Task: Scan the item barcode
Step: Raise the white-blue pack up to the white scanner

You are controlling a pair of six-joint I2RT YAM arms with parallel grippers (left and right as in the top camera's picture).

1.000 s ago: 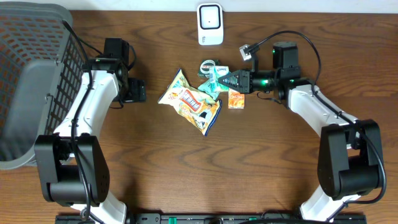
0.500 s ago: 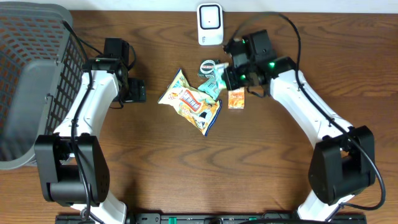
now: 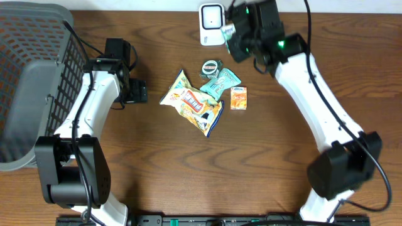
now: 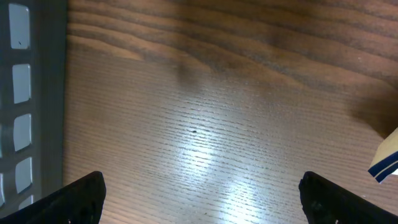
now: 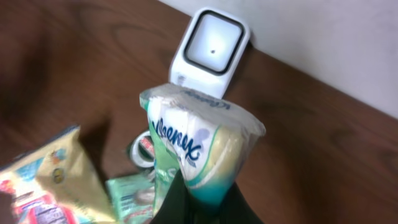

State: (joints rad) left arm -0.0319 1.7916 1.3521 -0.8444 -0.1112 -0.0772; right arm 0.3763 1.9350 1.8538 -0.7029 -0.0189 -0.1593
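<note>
A Kleenex tissue pack (image 5: 199, 143), white and green, is pinched at its lower end by my right gripper (image 5: 208, 194), which is shut on it. The pack is held up in the air, its top just in front of the white barcode scanner (image 5: 210, 53). In the overhead view the right gripper (image 3: 233, 31) hovers immediately right of the scanner (image 3: 212, 24) at the table's back edge. My left gripper (image 4: 202, 196) is open over bare wood with nothing between its fingers; from overhead it (image 3: 135, 91) sits left of the item pile.
A yellow snack bag (image 3: 191, 103), a teal packet (image 3: 221, 81), a small orange box (image 3: 238, 98) and a tape roll (image 3: 210, 68) lie mid-table. A grey mesh basket (image 3: 31, 75) fills the far left, close to the left arm.
The right arm has lifted the tissue pack off the pile and swung it back and slightly right, up to the scanner. The left arm has not moved.
</note>
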